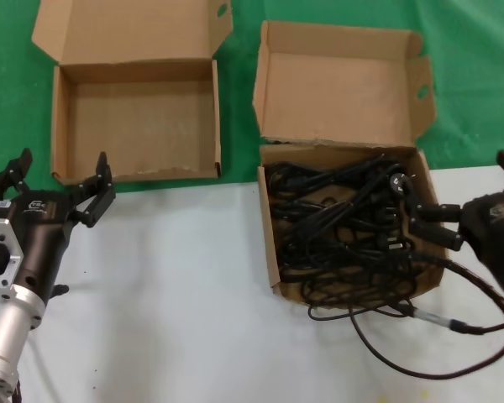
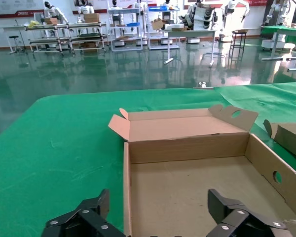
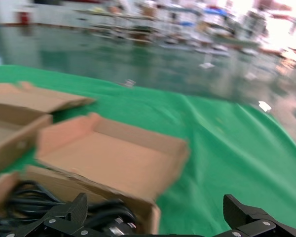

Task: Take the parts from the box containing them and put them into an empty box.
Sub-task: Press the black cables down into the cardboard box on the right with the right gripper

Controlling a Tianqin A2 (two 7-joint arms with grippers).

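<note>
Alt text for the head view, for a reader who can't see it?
The right gripper, open, reaches over the right edge of a squarish cardboard box full of coiled black power cables. A wide empty box sits to its left on green cloth, with the open left gripper just in front of it.

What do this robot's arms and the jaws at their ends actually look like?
The left gripper has two black, angular jaws on a dark cylindrical body bearing a small white marking, joined to a shiny silver metal arm section with bolt holes. The right gripper is black too, its wrist wrapped in dark material, trailing a thin black cable with a silver connector.
</note>
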